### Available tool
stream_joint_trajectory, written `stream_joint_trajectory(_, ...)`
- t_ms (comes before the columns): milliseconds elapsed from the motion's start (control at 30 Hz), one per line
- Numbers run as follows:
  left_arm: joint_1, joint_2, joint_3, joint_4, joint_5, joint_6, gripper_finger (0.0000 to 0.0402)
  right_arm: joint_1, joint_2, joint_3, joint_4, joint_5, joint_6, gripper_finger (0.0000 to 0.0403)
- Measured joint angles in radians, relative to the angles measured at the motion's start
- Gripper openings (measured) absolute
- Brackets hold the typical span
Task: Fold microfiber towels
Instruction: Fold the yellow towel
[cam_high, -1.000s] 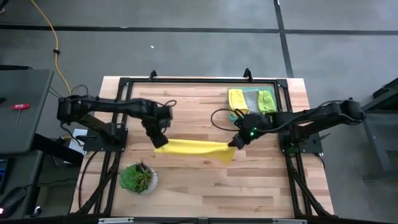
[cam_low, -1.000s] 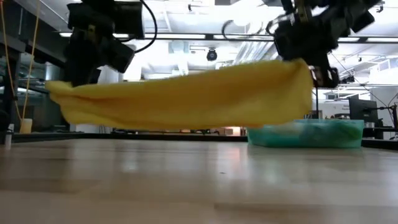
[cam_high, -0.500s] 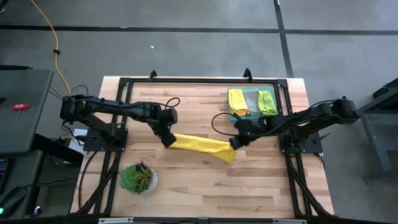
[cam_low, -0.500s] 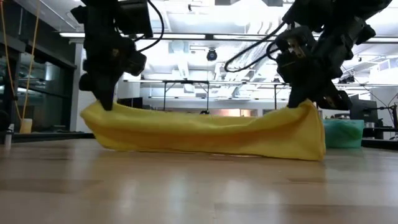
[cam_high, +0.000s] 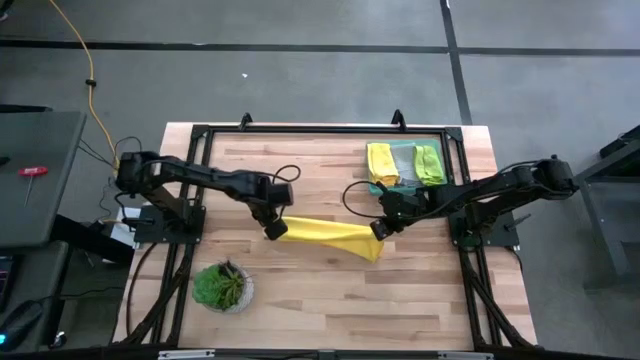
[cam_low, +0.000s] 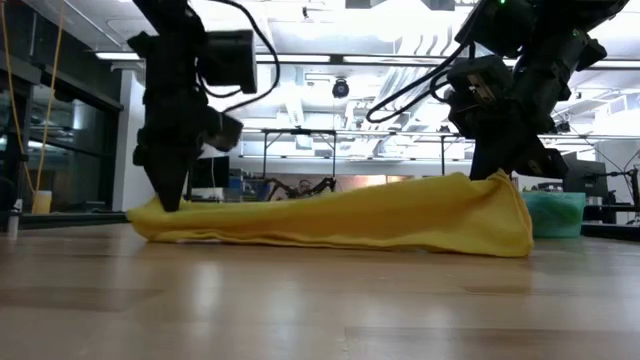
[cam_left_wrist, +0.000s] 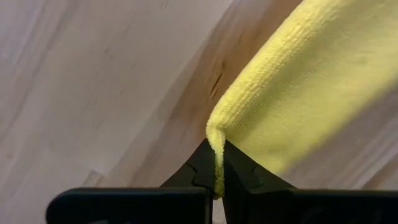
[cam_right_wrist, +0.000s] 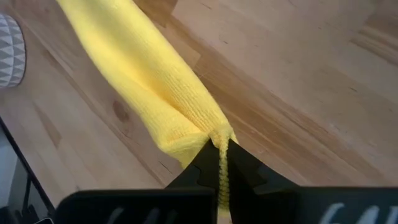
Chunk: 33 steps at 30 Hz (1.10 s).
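Lying stretched along the pale wooden bench (cam_high: 300, 290) under bright ceiling lights, yellow towel (cam_high: 325, 235), ends pinched by left tool (cam_high: 275, 230) and right tool (cam_high: 378, 230), other towels (cam_high: 403, 163) stacked at the far edge.

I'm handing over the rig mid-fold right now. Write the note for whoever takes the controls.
Left gripper: jaws shut on one end of the yellow towel, low at the table.
Right gripper: jaws shut on the other end, also low.
Towel: lying as a long doubled strip across mid-table, both ends pinched.
Tray at the far right holds more towels.
Done: first fold laid down.
Left: release, finish folding this one, then the rest.
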Motion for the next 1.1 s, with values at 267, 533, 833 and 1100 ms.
stream_joint_trajectory(267,0.006,0.058,-0.002,-0.012,-0.026,0.004,0.0000,0.000,0.000,0.000,-0.047,0.004,-0.026,0.0070)
stream_joint_trajectory(533,0.007,0.060,-0.002,0.007,-0.105,-0.004,0.0000,-0.038,-0.029,-0.001,-0.119,0.037,-0.113,0.0185)
stream_joint_trajectory(833,0.010,0.060,-0.002,0.028,-0.107,-0.004,0.0000,-0.044,-0.151,0.000,-0.065,0.053,-0.392,0.0194)
stream_joint_trajectory(1100,0.010,0.060,-0.001,0.027,-0.106,-0.014,0.0000,-0.035,-0.068,0.000,-0.033,0.143,-0.365,0.0103)
